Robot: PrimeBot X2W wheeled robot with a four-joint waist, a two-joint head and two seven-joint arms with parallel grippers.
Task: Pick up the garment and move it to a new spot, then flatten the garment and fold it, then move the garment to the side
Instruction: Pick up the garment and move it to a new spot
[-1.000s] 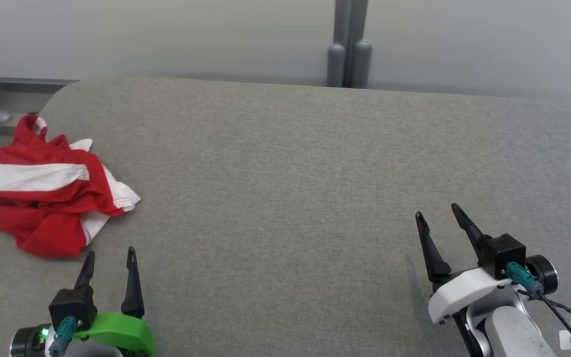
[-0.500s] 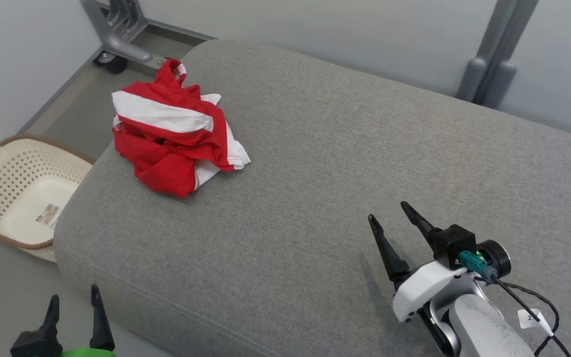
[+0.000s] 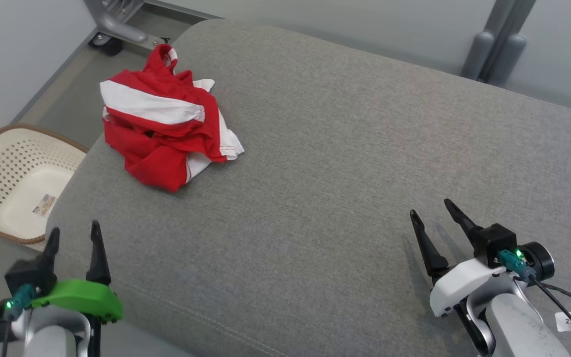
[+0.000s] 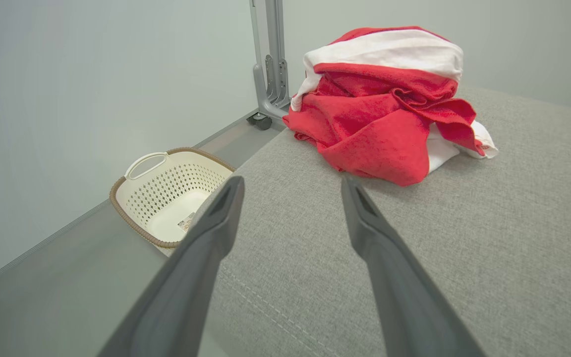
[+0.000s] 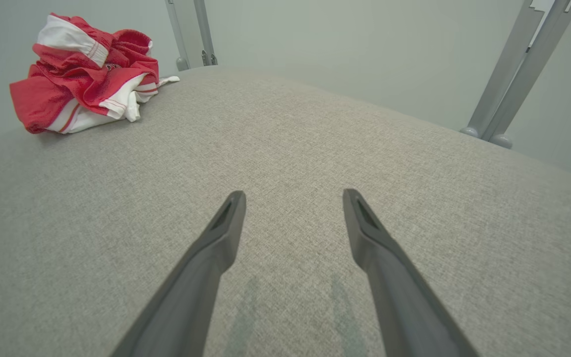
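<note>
A crumpled red and white garment [image 3: 164,126] lies in a heap near the far left corner of the grey cushioned surface [image 3: 340,163]. In the left wrist view the garment [image 4: 389,104] sits just ahead of my fingers. My left gripper [image 3: 75,235] hovers open at the surface's near left edge, well short of the garment, nothing between its fingers. My right gripper [image 3: 431,210] stands open over the near right part of the surface, empty. In the right wrist view the garment [image 5: 87,72] is far off at the upper left.
A cream perforated laundry basket [image 3: 3,168] stands on the floor left of the surface, also seen as the basket [image 4: 142,191] in the left wrist view. Grey metal frame legs [image 3: 496,44] rise behind the surface, and a wheeled frame base [image 3: 117,32] sits at the far left.
The head camera has swung left, so the whole picture shifted and the basket came into view. My left gripper has moved from the bottom edge toward the surface's near left edge. Both grippers stay open.
</note>
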